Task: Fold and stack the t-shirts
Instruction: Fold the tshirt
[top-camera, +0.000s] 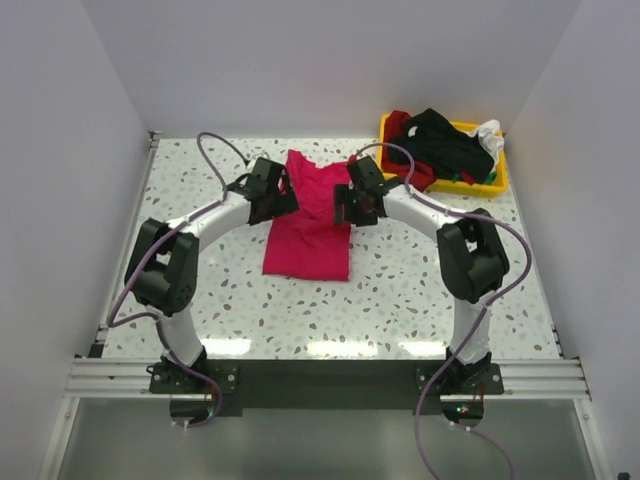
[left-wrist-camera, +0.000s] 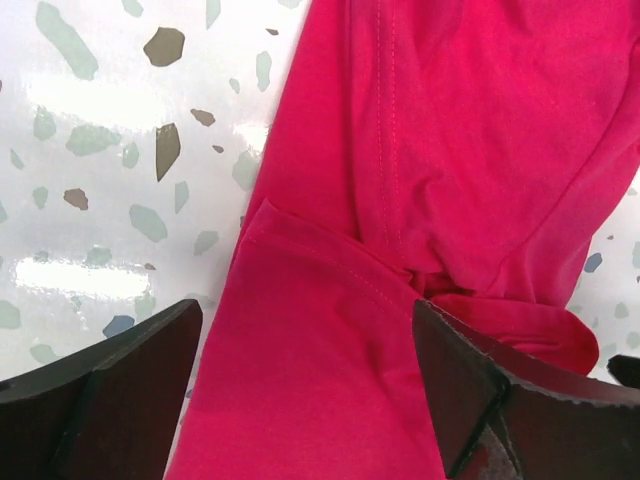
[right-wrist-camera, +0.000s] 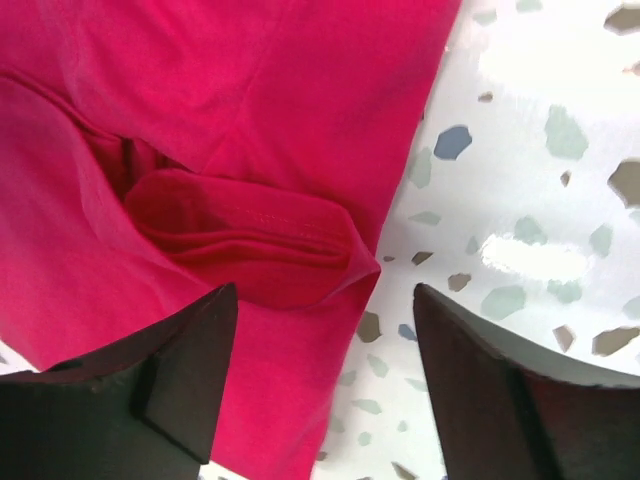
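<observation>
Your left claw (left-wrist-camera: 305, 312) is spread wide and grips nothing, poised over the left edge of the crimson-pink t-shirt (top-camera: 308, 238). Your right claw (right-wrist-camera: 325, 310) is spread the same way over that shirt's right edge, above a tucked sleeve (right-wrist-camera: 250, 235). The shirt lies on the counter (top-camera: 400, 292), and off its far-right corner the yellow bin (top-camera: 503, 168) holds the other t-shirts (top-camera: 450, 145).

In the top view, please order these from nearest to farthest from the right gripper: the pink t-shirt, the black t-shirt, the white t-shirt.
1. The pink t-shirt, mid-table, under the right gripper.
2. The black t-shirt, in the yellow bin, far right.
3. The white t-shirt, at the bin's far-right corner.
</observation>
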